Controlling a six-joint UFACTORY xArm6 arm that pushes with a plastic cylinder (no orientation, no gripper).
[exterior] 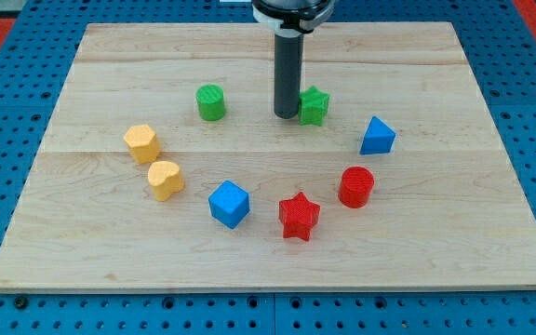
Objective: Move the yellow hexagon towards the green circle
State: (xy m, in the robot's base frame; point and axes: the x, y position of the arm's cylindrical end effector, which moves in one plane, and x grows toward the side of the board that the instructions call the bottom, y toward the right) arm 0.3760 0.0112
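Note:
The yellow hexagon [141, 142] lies on the wooden board [268, 56] at the view's left. The green circle [211, 101] stands up and to the right of it, a short gap away. My tip [287, 114] rests on the board right of the green circle, touching or nearly touching the left side of a green star [314, 105]. The tip is far from the yellow hexagon.
A yellow heart [165, 180] lies just below the hexagon. A blue cube [229, 204], a red star [299, 216] and a red circle [355, 186] form an arc along the lower middle. A blue triangle [377, 136] lies at the right.

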